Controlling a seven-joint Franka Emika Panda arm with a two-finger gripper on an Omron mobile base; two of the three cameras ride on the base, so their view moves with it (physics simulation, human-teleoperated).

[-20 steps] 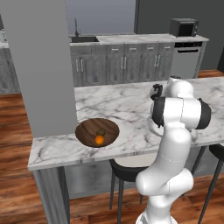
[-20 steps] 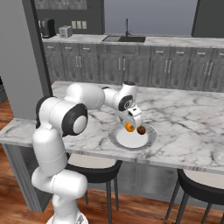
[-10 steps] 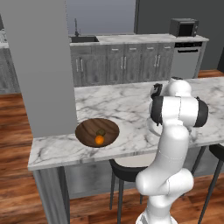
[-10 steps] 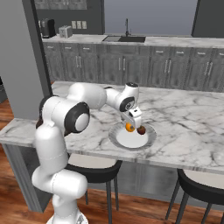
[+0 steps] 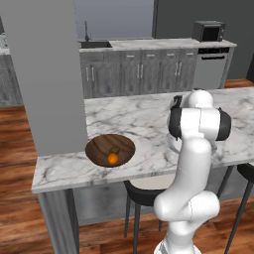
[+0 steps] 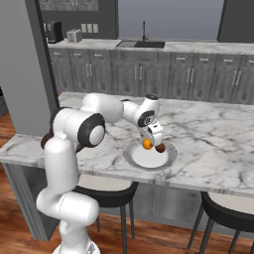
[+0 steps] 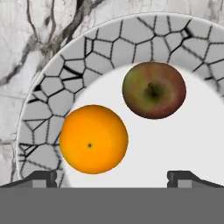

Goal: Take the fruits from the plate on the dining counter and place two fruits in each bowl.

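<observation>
The gripper [image 6: 154, 141] hangs low over the plate [image 6: 135, 158] near the front edge of the dining counter [image 6: 208, 144], its fingertips [image 7: 183, 176] spread wide apart and holding nothing; 2 fruits lie on the plate beneath it, an orange fruit [image 7: 93, 139] and a reddish-brown fruit [image 7: 154, 89], close together but apart; toward the counter's left end, the dark wooden bowl [image 5: 97, 147] holds 2 more, an orange one [image 5: 113, 158] and a dark olive one [image 5: 114, 150].

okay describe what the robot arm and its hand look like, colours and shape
The arm is glossy white, built of rounded tubular segments with dark grey to black joint rings and end caps. Its hand is a small white block ending in two short dark fingertips. No cables are visible.
</observation>
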